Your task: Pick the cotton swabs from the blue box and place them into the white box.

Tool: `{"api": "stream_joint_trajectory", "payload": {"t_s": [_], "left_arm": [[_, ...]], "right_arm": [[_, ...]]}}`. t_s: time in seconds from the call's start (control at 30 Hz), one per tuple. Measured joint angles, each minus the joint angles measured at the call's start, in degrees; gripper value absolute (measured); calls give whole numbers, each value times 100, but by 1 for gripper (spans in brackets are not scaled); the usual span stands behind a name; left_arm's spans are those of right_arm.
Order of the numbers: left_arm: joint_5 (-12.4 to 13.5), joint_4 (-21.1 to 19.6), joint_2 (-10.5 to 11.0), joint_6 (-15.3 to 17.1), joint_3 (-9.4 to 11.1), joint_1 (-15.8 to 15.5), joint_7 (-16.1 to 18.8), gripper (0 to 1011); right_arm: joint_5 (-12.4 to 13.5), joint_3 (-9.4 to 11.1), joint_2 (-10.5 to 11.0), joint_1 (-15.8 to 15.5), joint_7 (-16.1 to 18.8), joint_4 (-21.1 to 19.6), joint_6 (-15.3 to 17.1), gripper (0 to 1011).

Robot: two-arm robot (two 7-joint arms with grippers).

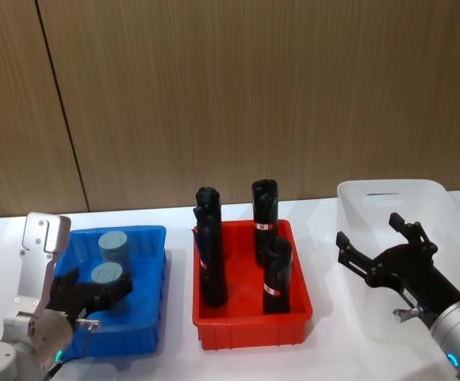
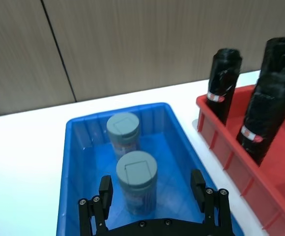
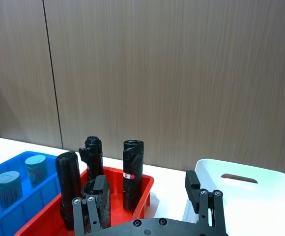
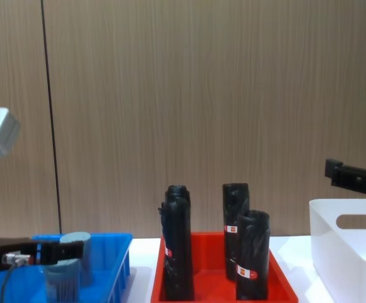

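**Closing on the near swab tub**

My left tool [image 2: 151, 186] is spread open astride the near clear, grey-lidded cotton swab tub [image 2: 136, 172], upright in the bright blue shallow plastic box [image 2: 71, 147] at left. I'd centre, sink below the lid, then squeeze gently. My right tool [image 1: 370, 238] hangs released above the white smooth-walled box [image 1: 389, 193].
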Motion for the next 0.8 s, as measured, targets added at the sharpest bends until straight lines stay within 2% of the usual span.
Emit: {"api": "stream_joint_trajectory", "payload": {"t_s": [0.33, 0.8], "left_arm": [[-64, 413, -115, 300, -54, -235, 15, 1003], [-21, 927, -255, 443, -98, -542, -116, 1003]], "right_arm": [[0, 0, 0, 0, 0, 0, 0, 1002], [0, 0, 0, 0, 0, 0, 0, 1002]]}}
